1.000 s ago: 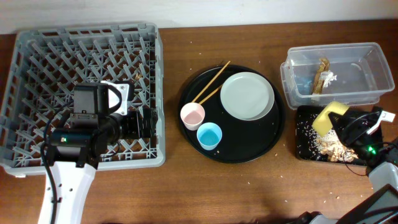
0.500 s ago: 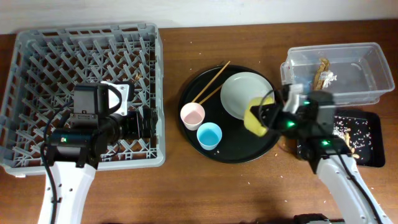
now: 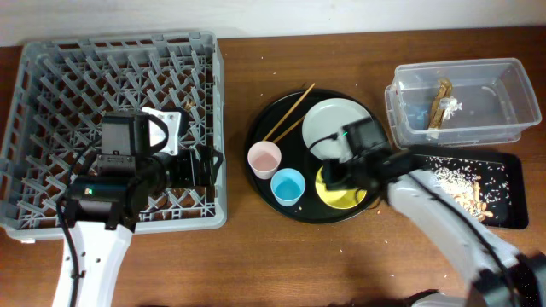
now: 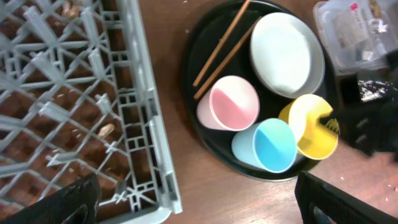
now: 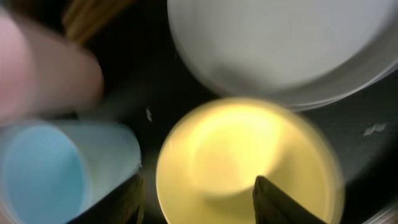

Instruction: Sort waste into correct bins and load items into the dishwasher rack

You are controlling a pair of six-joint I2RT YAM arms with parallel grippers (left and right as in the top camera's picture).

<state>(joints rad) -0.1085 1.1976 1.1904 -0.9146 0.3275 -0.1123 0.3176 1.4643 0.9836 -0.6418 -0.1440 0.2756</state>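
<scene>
The yellow bowl rests upright on the round black tray, beside the blue cup. My right gripper hangs over it, open. One finger is outside the bowl's left rim and the other is over its hollow. The pink cup, pale plate and chopsticks share that tray. My left gripper is open above the table at the right edge of the grey rack. In the clear tub lie a brown peel and a white scrap. Rice lies in the shallow black tray.
The round black tray sits mid-table between the rack and the two bins. A few rice grains and crumbs are scattered on the wooden table around it. Some brownish bits lie in the rack.
My right arm carried the yellow bowl left from the shallow black tray onto the round tray, set it beside the blue cup and opened its jaws. The left arm barely moved.
</scene>
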